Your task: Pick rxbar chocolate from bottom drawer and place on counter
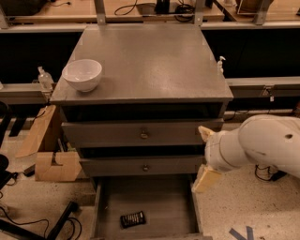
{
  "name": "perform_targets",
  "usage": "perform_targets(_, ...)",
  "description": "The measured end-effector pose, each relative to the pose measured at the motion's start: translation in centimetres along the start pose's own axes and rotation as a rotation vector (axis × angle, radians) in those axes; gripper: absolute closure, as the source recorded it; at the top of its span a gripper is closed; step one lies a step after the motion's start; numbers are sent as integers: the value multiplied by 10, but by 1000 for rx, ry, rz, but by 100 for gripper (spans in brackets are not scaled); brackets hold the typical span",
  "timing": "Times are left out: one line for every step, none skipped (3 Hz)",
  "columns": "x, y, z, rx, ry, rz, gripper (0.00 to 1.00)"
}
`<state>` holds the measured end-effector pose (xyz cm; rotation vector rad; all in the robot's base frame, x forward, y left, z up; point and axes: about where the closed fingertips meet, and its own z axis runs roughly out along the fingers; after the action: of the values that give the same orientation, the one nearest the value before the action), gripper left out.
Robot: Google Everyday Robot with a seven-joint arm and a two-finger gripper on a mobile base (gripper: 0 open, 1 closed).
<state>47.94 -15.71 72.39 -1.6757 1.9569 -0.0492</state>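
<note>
One dark bar point(133, 219) lies flat on the floor of the bottom drawer point(159, 199), near the front and left of centre. It sits slightly askew and touches no wall. Faint pale print lines show on the wrapper. The drawer is pulled out at the foot of the cabinet, under two shut fronts: the upper front point(108, 135) and the lower front point(112, 167), each with a small round knob.

The counter point(154, 61) is the grey cabinet top with a dull sheen. A white bowl point(82, 74) stands upright at its front left corner.

The gripper point(199, 159) hangs off the cabinet's right side, level with the two fronts. It is above the drawer's right wall and well apart from the bar. Its two tan fingers point(206, 178) are spread wide, one by the right end of the upper front and one just below the right end of the lower front. Nothing is between them, so it has hold of nothing. The white arm point(262, 145) comes in from the right edge.

A cardboard box point(56, 165) sits on the speckled floor left of the cabinet. A clear bottle point(44, 78) stands on a ledge just left of the counter, and a small white bottle point(219, 63) stands just off the counter's right edge. A wooden tabletop point(79, 8) with cables runs behind the counter. Blue tape point(241, 233) marks the floor at lower right.
</note>
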Motion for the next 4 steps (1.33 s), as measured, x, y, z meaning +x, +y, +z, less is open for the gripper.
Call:
perform_targets(19, 26, 52, -8, 11, -6, 0)
perform_targets(44, 42, 119, 15, -40, -4, 0)
perform_targets(57, 49, 161, 18, -75, -12, 0)
perform_targets(74, 66, 198, -13, -81, -20, 0)
